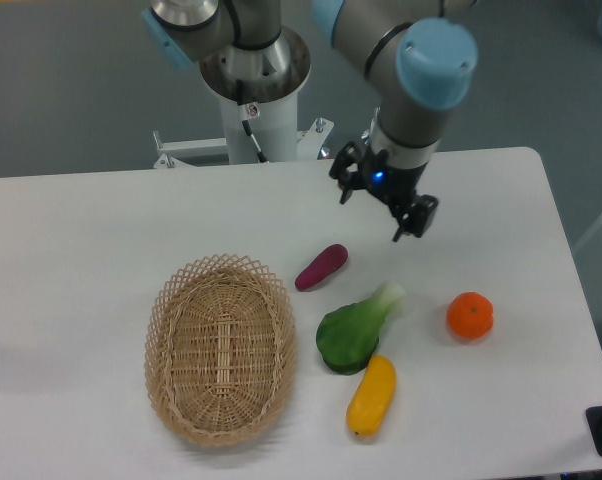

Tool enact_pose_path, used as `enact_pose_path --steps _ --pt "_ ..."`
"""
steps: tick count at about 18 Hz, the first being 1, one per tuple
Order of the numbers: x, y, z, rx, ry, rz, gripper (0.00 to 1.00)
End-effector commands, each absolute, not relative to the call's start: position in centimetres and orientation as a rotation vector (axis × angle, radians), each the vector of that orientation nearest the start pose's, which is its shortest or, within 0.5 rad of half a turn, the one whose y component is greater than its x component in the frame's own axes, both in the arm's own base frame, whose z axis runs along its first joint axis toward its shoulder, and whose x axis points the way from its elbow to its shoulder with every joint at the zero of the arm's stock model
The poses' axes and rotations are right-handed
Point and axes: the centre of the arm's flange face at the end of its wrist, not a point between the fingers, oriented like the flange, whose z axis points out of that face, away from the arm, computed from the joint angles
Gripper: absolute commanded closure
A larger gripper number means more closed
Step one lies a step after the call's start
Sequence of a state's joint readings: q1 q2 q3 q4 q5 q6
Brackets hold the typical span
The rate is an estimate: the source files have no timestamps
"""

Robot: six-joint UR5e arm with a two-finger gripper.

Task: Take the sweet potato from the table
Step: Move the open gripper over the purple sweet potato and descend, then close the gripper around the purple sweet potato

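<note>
The sweet potato (321, 267) is a small purple-magenta oblong lying on the white table (71, 250), just right of the basket's upper rim. My gripper (373, 212) hangs above the table, up and to the right of the sweet potato, clear of it. Its two black fingers are spread apart and nothing is between them.
A wicker basket (221, 347) stands left of centre. A green leafy vegetable (355, 330) lies just below the sweet potato, a yellow-orange oblong vegetable (372, 396) below that, and a round orange fruit (470, 315) to the right. The robot base (253, 90) stands at the table's back edge.
</note>
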State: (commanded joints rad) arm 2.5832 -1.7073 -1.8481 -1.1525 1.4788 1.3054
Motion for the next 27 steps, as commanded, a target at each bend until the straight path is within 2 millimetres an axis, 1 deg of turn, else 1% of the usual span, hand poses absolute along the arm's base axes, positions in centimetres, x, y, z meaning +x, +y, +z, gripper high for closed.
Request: enact_pose_path --steps 1,3,5,7,9,14,18,21,26,27 --pt "-35.8 39.7 31.8 -3.019 0.46 -0.046 0.0" --pt "-35.4 39.8 30.7 -3.024 0.481 -0.071 0.0" --pt "-35.1 39.6 28.4 -3.056 0.496 -0.12 0.0" --pt "-34.5 40.4 26.4 -3.107 0.55 -0.132 0.0" --pt "-34.1 40.6 25.7 -3.141 0.581 -0.105 0.0" --pt "-33.2 40.2 22.8 -3.117 0.566 -0.002 0.0" --pt "-33.0 40.3 21.5 -3.118 0.571 -0.003 0.0" --pt "-32.2 40.4 21.0 -3.117 0.581 -0.007 0.0" --pt "-31.9 40.3 20.4 -3.125 0.565 -0.022 0.0" --pt "-31.6 40.5 20.1 -3.126 0.578 -0.027 0.0"
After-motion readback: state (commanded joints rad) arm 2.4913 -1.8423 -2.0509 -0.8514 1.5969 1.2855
